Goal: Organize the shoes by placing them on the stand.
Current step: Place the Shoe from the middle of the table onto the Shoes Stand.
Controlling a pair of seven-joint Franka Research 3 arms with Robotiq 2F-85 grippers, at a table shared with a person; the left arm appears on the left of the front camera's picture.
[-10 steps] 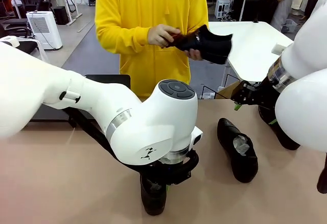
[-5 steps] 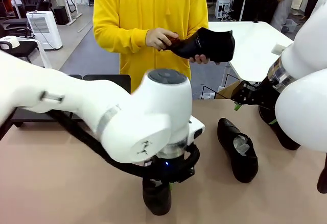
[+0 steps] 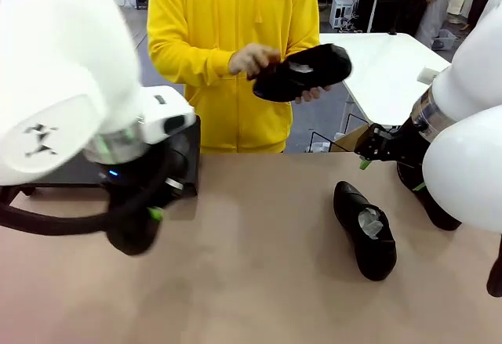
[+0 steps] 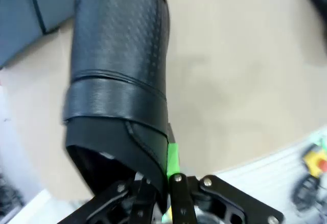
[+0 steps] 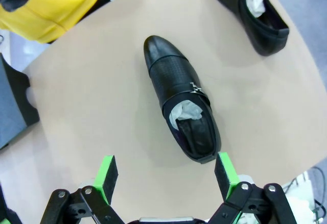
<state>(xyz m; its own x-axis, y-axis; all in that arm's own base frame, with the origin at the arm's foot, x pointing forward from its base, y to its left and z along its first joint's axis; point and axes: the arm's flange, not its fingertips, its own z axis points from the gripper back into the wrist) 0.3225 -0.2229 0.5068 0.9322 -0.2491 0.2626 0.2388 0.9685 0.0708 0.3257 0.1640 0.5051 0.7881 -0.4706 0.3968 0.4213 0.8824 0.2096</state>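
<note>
Over the tan desk (image 4: 240, 81), left gripper (image 4: 164, 165) fingers clamp a glossy black leather shoe (image 4: 120, 66), likely for the matte-black stand (image 5: 13, 112); right gripper (image 5: 166, 172) fingers gape empty.

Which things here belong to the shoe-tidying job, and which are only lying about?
Job: stand, gripped shoe in the left gripper, middle shoe, right shoe, lifted shoe in the person's hand.
Lying about: white table behind, cardboard box.
</note>
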